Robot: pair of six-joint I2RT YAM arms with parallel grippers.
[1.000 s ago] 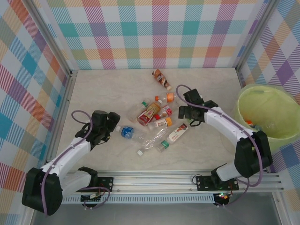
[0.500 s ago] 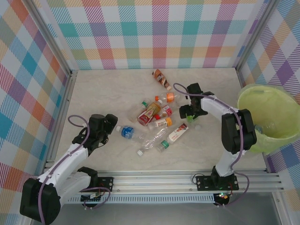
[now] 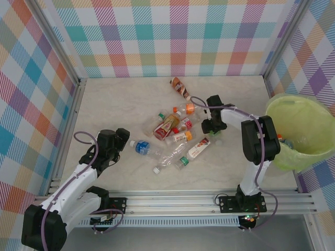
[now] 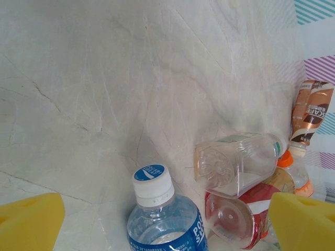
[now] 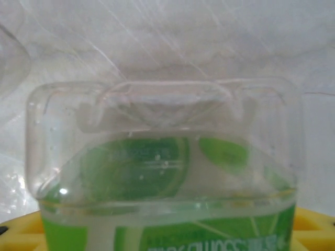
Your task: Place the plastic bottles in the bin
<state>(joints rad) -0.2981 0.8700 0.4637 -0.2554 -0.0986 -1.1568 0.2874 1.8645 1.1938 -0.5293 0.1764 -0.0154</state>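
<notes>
Several plastic bottles lie in a heap at mid-table. A blue-label bottle (image 3: 142, 148) points its white cap (image 4: 152, 186) at my left gripper (image 3: 119, 138), which is open just short of it. In the left wrist view that gripper (image 4: 166, 230) shows a yellow pad (image 4: 27, 222) low on each side, with a clear bottle (image 4: 238, 162) and a red-label bottle (image 4: 235, 215) beyond. My right gripper (image 3: 212, 124) is down over a green-label bottle (image 5: 162, 172), open, a yellow finger (image 5: 15, 235) on each side. The pale yellow-green bin (image 3: 276, 111) stands at the right.
A brown coffee bottle (image 3: 180, 88) lies apart near the back wall. A red-and-white-label bottle (image 3: 198, 148) and a crushed clear one (image 3: 170, 159) lie toward the front. Checked walls close in the table. An aluminium rail (image 3: 199, 201) runs along the near edge.
The right arm has folded in, its elbow swinging from near the bin toward the heap, with the gripper settling over the green-label bottle. The left gripper has hardly moved.
</notes>
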